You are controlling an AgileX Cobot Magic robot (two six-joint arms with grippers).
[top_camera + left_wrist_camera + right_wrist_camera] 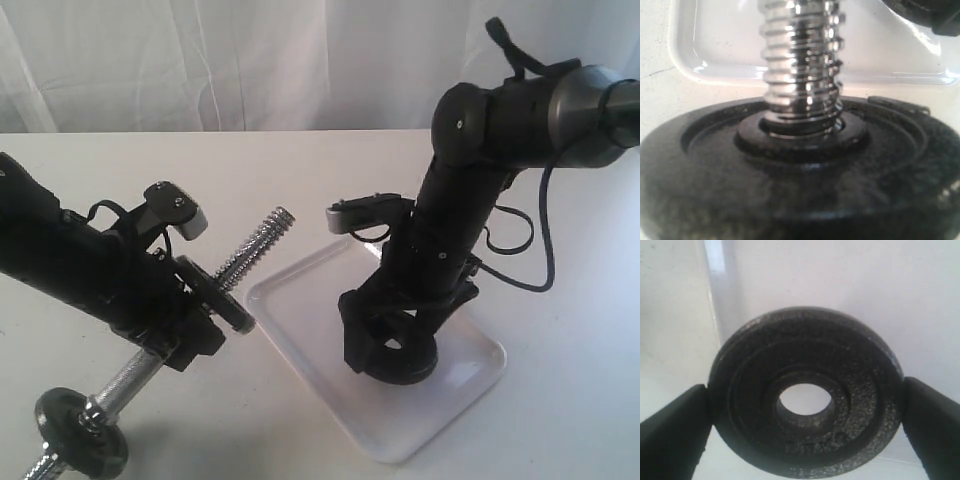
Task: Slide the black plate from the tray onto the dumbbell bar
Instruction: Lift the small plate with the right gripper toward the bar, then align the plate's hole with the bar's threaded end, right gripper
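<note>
Tray (300, 300), white and glossy with a low rim, flat on the counter (300, 170). Holds one thing: black plate (855, 385), over the middle of the tray floor. Pinched at opposite edges by the right fingers (670, 435), one pad on each side of the raised rim. Central hole open, showing white tray through it. Cannot tell whether resting on the tray floor or raised just clear of it.

Right arm (450, 210) reaching in from beyond the tray's far right corner. Elbow high, forearm sloping steeply down to the tray's middle, wrist over the plate.

Dumbbell bar (255, 240) outside the tray, just beside its left rim. Tilted, with the bare threaded chrome end raised and pointing toward the tray. Carries a second disc (840, 165), seated on the thread below the bare turns, near the tray's left corner. Lower end well away from the tray, bearing an end disc (80, 440) and a chrome collar nut (92, 410), down close to the counter.

Left arm (60, 260) low, sloping in toward the tray's left side. Left fingers (200, 335) closed around the bar's middle, on the side of the second disc away from the tray. Pads themselves lost in the black of the housing.
</note>
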